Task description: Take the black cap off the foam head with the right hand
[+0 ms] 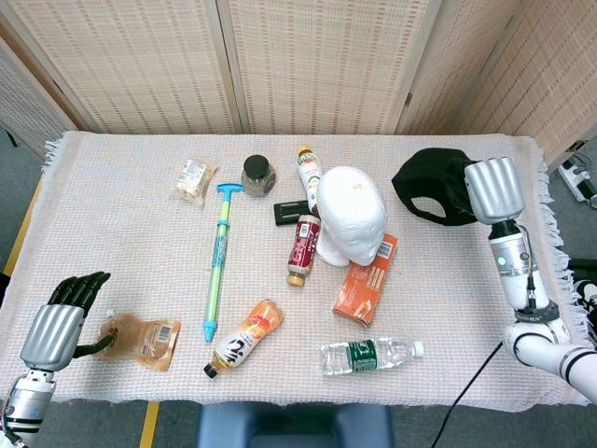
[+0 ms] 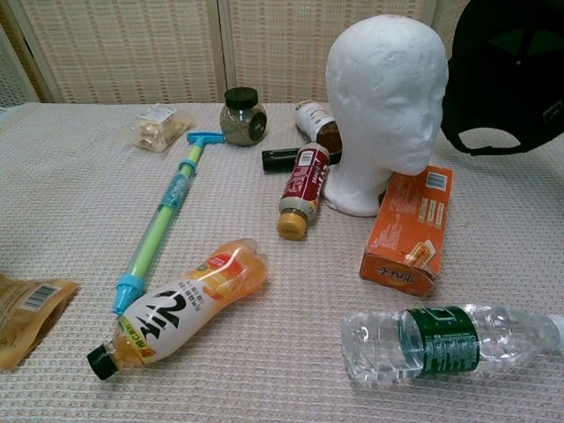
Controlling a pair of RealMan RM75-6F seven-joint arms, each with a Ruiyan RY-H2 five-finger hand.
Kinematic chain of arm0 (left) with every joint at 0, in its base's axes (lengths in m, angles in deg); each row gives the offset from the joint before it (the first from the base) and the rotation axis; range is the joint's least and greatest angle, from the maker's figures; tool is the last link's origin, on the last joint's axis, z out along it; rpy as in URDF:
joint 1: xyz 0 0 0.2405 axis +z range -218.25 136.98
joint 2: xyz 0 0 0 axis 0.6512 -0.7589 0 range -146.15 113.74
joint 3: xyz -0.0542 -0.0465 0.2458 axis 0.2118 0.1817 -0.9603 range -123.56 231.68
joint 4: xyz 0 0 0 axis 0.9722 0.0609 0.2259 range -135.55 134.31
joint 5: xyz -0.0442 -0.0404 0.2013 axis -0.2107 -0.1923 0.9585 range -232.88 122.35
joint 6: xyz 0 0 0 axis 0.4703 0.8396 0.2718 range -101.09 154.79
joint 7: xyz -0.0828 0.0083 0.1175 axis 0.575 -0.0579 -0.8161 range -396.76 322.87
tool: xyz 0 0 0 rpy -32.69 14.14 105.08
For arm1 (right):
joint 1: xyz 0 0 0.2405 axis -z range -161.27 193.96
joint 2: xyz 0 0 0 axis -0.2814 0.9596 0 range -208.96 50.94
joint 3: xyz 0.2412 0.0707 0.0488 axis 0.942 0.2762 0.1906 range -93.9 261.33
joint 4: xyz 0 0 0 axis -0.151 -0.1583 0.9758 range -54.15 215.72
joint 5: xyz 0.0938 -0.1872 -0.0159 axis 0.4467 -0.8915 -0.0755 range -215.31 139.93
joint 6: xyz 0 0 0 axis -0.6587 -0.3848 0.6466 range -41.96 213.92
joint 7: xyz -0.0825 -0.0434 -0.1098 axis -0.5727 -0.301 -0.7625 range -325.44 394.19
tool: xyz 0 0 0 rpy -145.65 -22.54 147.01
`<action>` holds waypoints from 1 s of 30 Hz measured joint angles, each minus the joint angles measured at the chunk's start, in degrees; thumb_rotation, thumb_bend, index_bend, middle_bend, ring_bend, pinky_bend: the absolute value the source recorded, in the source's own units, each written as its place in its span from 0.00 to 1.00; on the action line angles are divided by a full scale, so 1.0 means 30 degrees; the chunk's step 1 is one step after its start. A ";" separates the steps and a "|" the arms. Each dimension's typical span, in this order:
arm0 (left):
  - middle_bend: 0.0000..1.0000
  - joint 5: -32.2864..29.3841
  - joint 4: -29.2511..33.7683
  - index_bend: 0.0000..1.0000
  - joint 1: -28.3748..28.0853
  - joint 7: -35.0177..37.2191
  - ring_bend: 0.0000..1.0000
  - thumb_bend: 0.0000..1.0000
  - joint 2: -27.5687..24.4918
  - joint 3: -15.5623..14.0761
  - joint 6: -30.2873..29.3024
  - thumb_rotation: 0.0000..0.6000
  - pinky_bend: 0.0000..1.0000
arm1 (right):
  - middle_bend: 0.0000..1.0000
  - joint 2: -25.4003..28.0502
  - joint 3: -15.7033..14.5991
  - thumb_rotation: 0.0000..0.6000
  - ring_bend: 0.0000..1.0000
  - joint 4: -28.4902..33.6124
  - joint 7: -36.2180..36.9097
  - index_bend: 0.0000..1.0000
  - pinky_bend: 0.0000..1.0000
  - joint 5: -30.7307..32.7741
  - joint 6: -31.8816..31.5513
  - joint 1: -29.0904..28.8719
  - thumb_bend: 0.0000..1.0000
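The white foam head (image 1: 352, 215) (image 2: 386, 97) stands bare on the table, upright beside an orange box. My right hand (image 1: 492, 189) holds the black cap (image 1: 434, 185) (image 2: 505, 70) in the air to the right of the head, well apart from it. In the chest view the cap hangs at the right edge with its open underside showing; the hand itself is hidden there. My left hand (image 1: 58, 323) hovers at the near left corner, fingers apart, near a brown pouch (image 1: 140, 340).
An orange box (image 1: 367, 278), a red bottle (image 1: 302, 248), a black bar (image 1: 291, 212) and a white bottle (image 1: 307, 166) crowd the head. A clear water bottle (image 1: 370, 354), an orange drink bottle (image 1: 246, 338), a blue-green pump (image 1: 217, 257), a jar (image 1: 257, 174) and a snack pack (image 1: 193, 179) lie around.
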 measured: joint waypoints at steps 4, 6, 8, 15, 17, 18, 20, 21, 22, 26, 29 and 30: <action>0.15 0.0014 0.0286 0.12 0.0101 -0.0184 0.15 0.17 -0.0147 -0.0041 -0.0157 1.00 0.15 | 0.70 -0.0618 -0.1007 1.00 0.99 -0.1557 0.1362 0.80 1.00 -0.0759 0.0100 0.0219 0.78; 0.15 0.0014 0.0364 0.12 0.0133 -0.0254 0.15 0.17 -0.0186 -0.0079 -0.0173 1.00 0.15 | 0.70 -0.1108 -0.1489 1.00 0.98 -0.2375 0.1892 0.80 1.00 -0.1074 0.0131 0.0334 0.78; 0.15 0.0015 0.0419 0.12 0.0148 -0.0299 0.15 0.17 -0.0202 -0.0114 -0.0161 1.00 0.15 | 0.70 -0.1690 -0.1969 1.00 0.95 -0.3138 0.2230 0.78 1.00 -0.1361 0.0152 0.0455 0.76; 0.14 0.0008 0.0487 0.12 0.0146 -0.0283 0.15 0.17 -0.0246 -0.0156 -0.0101 1.00 0.15 | 0.39 -0.3030 -0.3101 1.00 0.49 -0.4077 0.1929 0.34 0.85 -0.1616 0.0638 0.0968 0.25; 0.14 0.0030 0.0487 0.12 0.0139 -0.0258 0.15 0.17 -0.0257 -0.0160 -0.0099 1.00 0.15 | 0.32 -0.3080 -0.3159 0.99 0.41 -0.3785 0.1519 0.24 0.75 -0.1405 0.0906 0.1102 0.16; 0.14 0.0032 0.0486 0.12 0.0139 -0.0256 0.15 0.17 -0.0258 -0.0161 -0.0098 1.00 0.15 | 0.29 -0.3101 -0.3191 0.97 0.38 -0.3591 0.1318 0.20 0.70 -0.1265 0.1064 0.1186 0.13; 0.14 0.0052 0.0480 0.12 0.0138 -0.0220 0.15 0.17 -0.0263 -0.0164 -0.0104 1.00 0.15 | 0.13 -0.3057 -0.3196 0.83 0.19 -0.3282 0.1119 0.03 0.47 -0.1087 0.1191 0.1277 0.02; 0.14 0.0067 0.0468 0.12 0.0139 -0.0174 0.15 0.17 -0.0263 -0.0168 -0.0110 1.00 0.15 | 0.08 -0.2984 -0.3188 0.75 0.14 -0.3075 0.1082 0.00 0.40 -0.0990 0.1225 0.1346 0.00; 0.14 0.0088 0.0427 0.12 0.0137 -0.0101 0.15 0.17 -0.0260 -0.0174 -0.0111 1.00 0.15 | 0.07 -0.2866 -0.3176 0.73 0.13 -0.2760 0.1020 0.00 0.39 -0.0884 0.1244 0.1427 0.00; 0.14 0.0072 0.0253 0.12 0.0095 0.0046 0.15 0.17 -0.0240 -0.0185 -0.0004 1.00 0.15 | 0.06 -0.1796 -0.3129 0.71 0.12 -0.0136 0.0250 0.00 0.38 -0.0372 0.1172 0.1945 0.00; 0.14 -0.0027 0.0107 0.12 0.0054 0.0144 0.15 0.17 -0.0198 -0.0147 0.0072 1.00 0.15 | 0.10 -0.0679 -0.3138 0.73 0.16 0.2208 -0.0398 0.00 0.38 -0.0104 0.0704 0.2571 0.00; 0.14 -0.0061 0.0028 0.12 0.0051 0.0172 0.15 0.17 -0.0170 -0.0126 0.0069 1.00 0.15 | 0.13 -0.0322 -0.3155 0.74 0.17 0.2906 -0.0560 0.00 0.38 -0.0048 0.0447 0.2826 0.00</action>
